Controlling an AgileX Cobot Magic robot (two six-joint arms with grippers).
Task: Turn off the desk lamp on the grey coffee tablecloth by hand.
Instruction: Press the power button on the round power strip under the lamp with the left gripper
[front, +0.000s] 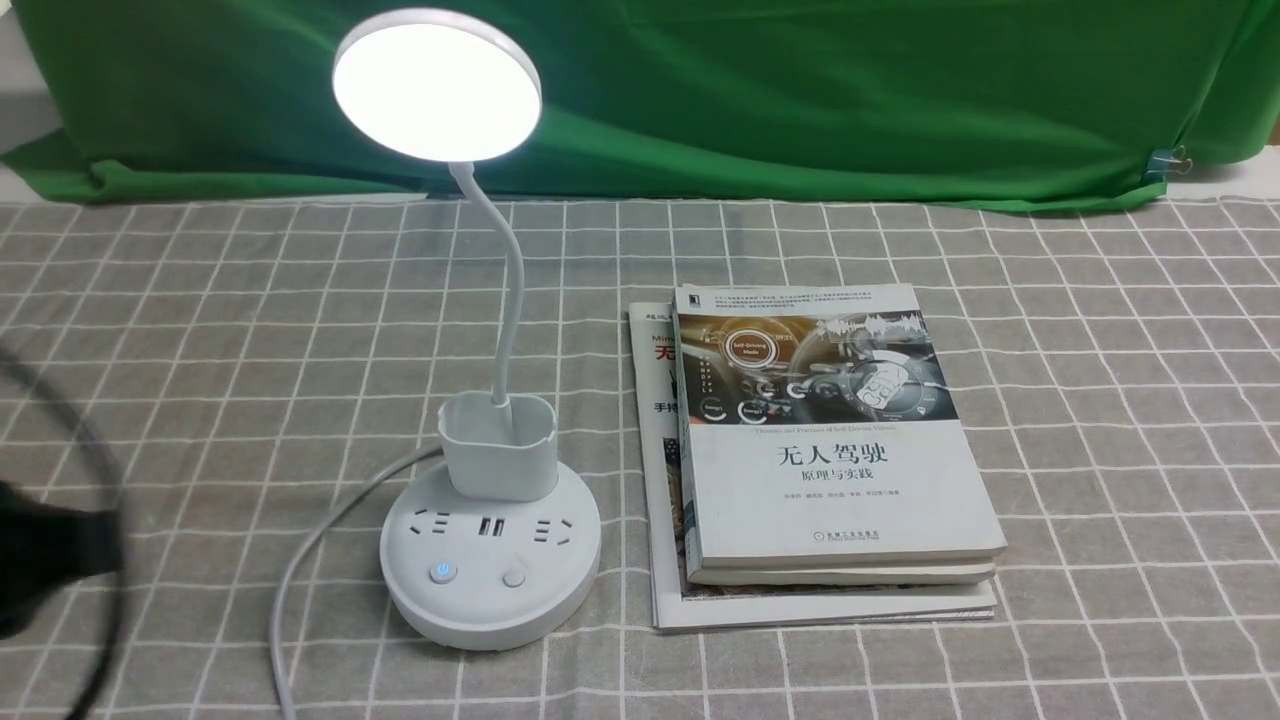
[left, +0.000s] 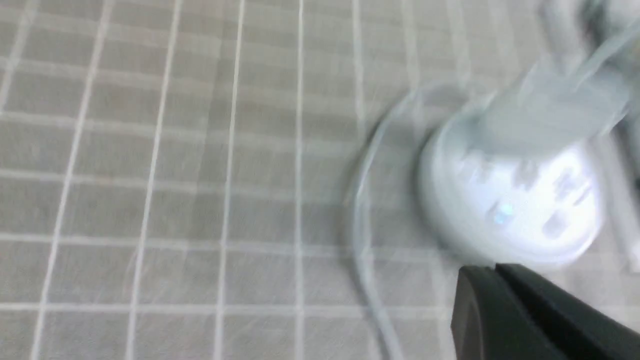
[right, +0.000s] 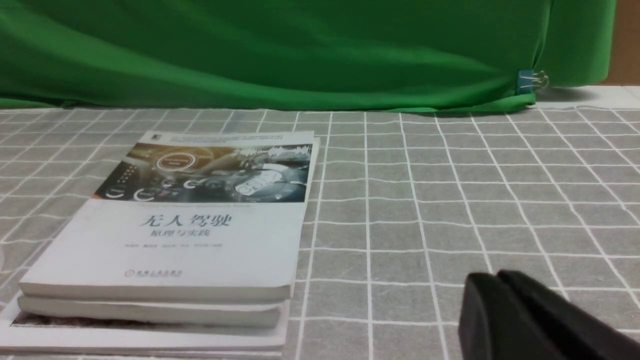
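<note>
The white desk lamp (front: 490, 540) stands on the grey coffee tablecloth (front: 1100, 400), left of centre. Its round disc head (front: 437, 85) glows brightly. The round base carries sockets, a button lit blue (front: 442, 572) and a plain button (front: 514, 577). The left arm, the hand (front: 40, 565), shows blurred at the left edge, apart from the lamp. In the left wrist view the left gripper (left: 495, 270) is shut and empty, its tips just short of the blurred lamp base (left: 510, 200). The right gripper (right: 497, 276) is shut and empty over the cloth.
A stack of books (front: 830, 450) lies right of the lamp; it also shows in the right wrist view (right: 190, 225). The lamp's white cord (front: 300, 570) runs off toward the front left. A green cloth backdrop (front: 800, 90) hangs behind.
</note>
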